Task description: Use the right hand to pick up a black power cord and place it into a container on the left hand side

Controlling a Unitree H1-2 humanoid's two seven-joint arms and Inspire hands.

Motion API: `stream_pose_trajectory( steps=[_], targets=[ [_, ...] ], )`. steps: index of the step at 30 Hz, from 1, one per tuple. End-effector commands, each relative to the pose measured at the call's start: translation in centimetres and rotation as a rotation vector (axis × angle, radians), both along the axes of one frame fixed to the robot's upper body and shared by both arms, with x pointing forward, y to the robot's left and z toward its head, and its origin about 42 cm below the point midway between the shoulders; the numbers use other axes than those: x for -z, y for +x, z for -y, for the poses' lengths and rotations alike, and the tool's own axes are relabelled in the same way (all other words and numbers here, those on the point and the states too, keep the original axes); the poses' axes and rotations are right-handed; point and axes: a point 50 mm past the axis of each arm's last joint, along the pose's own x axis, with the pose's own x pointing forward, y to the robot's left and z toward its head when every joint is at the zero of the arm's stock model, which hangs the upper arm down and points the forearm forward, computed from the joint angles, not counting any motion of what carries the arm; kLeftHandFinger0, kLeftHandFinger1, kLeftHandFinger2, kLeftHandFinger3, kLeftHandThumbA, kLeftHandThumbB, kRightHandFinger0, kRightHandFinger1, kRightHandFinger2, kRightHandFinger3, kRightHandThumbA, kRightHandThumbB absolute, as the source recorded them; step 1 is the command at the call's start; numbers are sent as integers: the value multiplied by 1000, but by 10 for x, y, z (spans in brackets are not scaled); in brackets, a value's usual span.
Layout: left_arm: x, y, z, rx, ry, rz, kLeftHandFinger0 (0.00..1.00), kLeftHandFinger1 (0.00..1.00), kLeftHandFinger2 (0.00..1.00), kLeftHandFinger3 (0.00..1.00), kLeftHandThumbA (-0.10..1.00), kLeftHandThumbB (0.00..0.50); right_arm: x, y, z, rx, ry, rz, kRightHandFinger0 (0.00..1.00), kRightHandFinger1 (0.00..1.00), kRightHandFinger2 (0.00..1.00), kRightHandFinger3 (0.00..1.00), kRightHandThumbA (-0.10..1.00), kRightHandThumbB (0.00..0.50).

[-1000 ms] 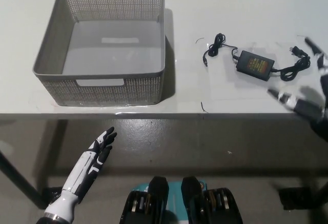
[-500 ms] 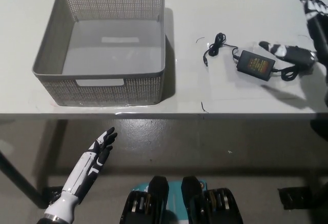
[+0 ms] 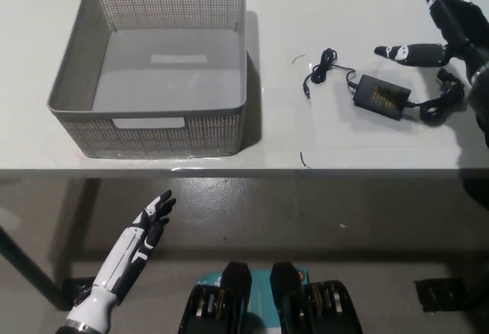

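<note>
A black power cord with a brick-shaped adapter (image 3: 380, 96) lies on the white table (image 3: 344, 139) at the right, its thin cable (image 3: 322, 67) looping left and a bundled cable with plug (image 3: 445, 95) at its right. My black right hand (image 3: 447, 32) hovers open just above and behind the adapter, fingers spread, holding nothing. A grey perforated basket (image 3: 69, 93) stands empty on the table's left. My white left hand (image 3: 149, 223) rests open below the table's front edge at the lower left.
The table's front edge (image 3: 229, 170) runs across the middle of the picture, with grey floor below it. Bare tabletop lies between the basket and the cord. A small dark scrap (image 3: 304, 160) sits near the front edge.
My right hand has moved from the table's front right edge back and left, to above the adapter. The cord, basket and left hand have not moved.
</note>
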Motion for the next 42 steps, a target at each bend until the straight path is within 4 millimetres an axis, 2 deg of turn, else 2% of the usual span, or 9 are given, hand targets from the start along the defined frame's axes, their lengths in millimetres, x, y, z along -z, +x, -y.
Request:
stream_pose_trajectory(
  steps=[1, 6, 10, 17, 26, 35, 42],
  targets=[
    [-10, -4, -5, 9, -6, 55, 1000, 1000, 1000, 1000, 1000, 273, -33, 13, 0, -8, -1, -57, 1000, 1000, 1000, 1000, 957, 500],
    [-6, -14, -5, 13, -8, 46, 1000, 1000, 1000, 1000, 1000, 261, -17, 13, 1, -37, 35, -188, 1000, 1000, 1000, 1000, 998, 500],
    [-5, -16, -4, 0, 1, 29, 1000, 1000, 1000, 1000, 1000, 283, -6, 12, 2, -58, 54, -264, 1000, 1000, 1000, 1000, 1000, 500],
    [-6, -15, -4, 2, 3, 34, 1000, 1000, 1000, 1000, 1000, 292, 13, 9, 2, -72, 109, -317, 1000, 1000, 1000, 1000, 1000, 500],
    [-7, -14, -4, 8, -10, 38, 1000, 1000, 1000, 1000, 1000, 286, 46, 6, -9, -82, 119, -367, 1000, 1000, 1000, 1000, 1000, 500],
    [-8, -13, -4, 5, -2, 40, 1000, 1000, 1000, 1000, 1000, 289, 57, 14, -16, -81, 119, -394, 1000, 1000, 1000, 1000, 1000, 500],
    [-9, -11, -5, 7, 2, 37, 1000, 1000, 1000, 1000, 1000, 310, 56, 20, -19, -76, 96, -401, 1000, 1000, 1000, 1000, 996, 500]
  ],
)
